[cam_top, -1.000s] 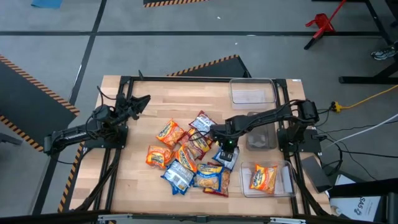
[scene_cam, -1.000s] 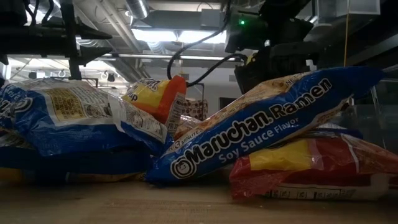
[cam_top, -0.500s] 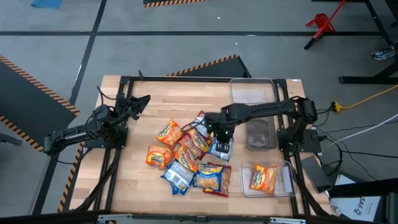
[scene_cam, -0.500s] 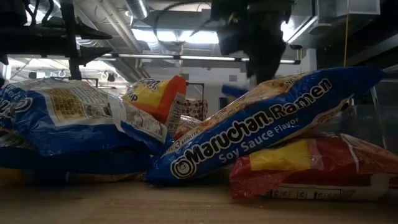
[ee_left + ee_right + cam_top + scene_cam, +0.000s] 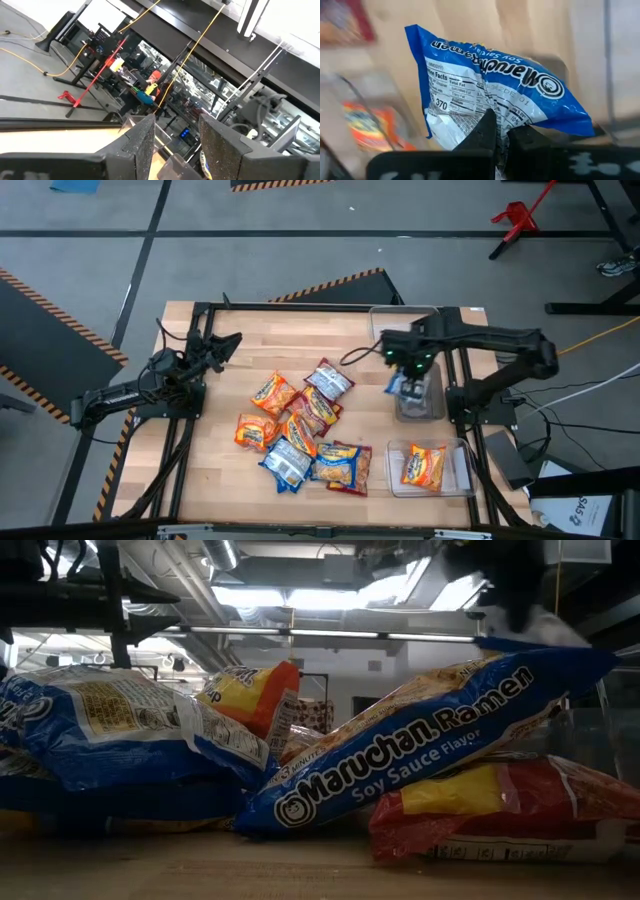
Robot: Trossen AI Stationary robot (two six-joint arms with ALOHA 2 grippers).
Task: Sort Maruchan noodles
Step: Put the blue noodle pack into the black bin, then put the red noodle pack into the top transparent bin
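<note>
Right end effector (image 5: 501, 131) clenched on a blue noodle packet (image 5: 495, 100), pinching just one crinkled edge; packet hangs over the middle clear bin (image 5: 432, 412) at the tabletop's right side. Risk: so thin a pinch could slip and drop the packet outside the bin, or a dangling corner could catch the bin wall on release. Orange packet (image 5: 424, 465) already lies in the nearer bin (image 5: 462, 480). Remaining packets (image 5: 300, 435) heaped mid-tabletop. Left end effector (image 5: 228, 341) waits at the left side, fingers apart, holding nothing.

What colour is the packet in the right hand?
Blue, with white print on its back: the packet pinched in the right hand shows best in the right wrist view.
</note>
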